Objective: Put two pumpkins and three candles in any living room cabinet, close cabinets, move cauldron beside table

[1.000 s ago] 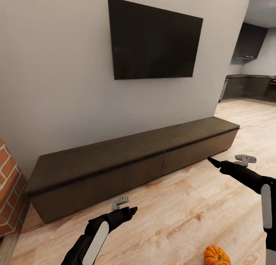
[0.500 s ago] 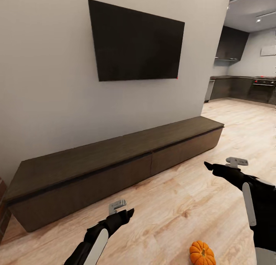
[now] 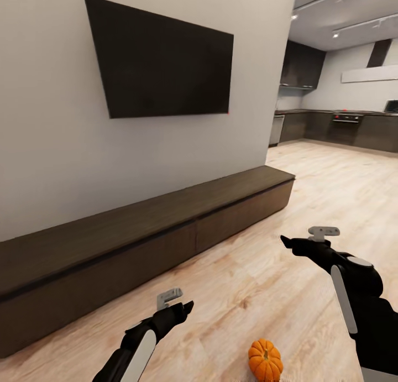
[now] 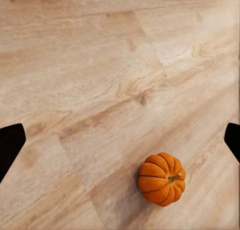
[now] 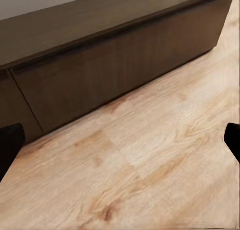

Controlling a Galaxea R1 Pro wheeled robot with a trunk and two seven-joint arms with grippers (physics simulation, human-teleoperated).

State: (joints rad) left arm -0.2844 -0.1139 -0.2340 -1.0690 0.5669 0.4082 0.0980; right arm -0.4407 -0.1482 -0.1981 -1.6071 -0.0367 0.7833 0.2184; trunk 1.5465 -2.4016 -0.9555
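From the head camera, a long dark cabinet (image 3: 166, 227) runs along the wall under a television (image 3: 160, 64); a pumpkin (image 3: 265, 360) sits on the wood floor (image 3: 287, 293) between both arms. The left wrist camera shows the left gripper (image 4: 120, 140) spread wide above the pumpkin (image 4: 161, 178), holding nothing. The right wrist camera shows the right gripper (image 5: 120, 145) equally wide and empty, facing the cabinet's closed fronts (image 5: 115, 70).

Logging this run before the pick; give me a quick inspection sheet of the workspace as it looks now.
Surface: light wood floor, bare around the arms.
Job's things: one pumpkin upright on the floor between the arms; long dark cabinet along the wall, fronts shut.
Clutter: nothing seen.
Grippers: left gripper and right gripper both open, holding nothing, above the floor.
Cables: nothing seen.
Surroundings: wall-mounted TV above the cabinet; dark kitchen beyond.
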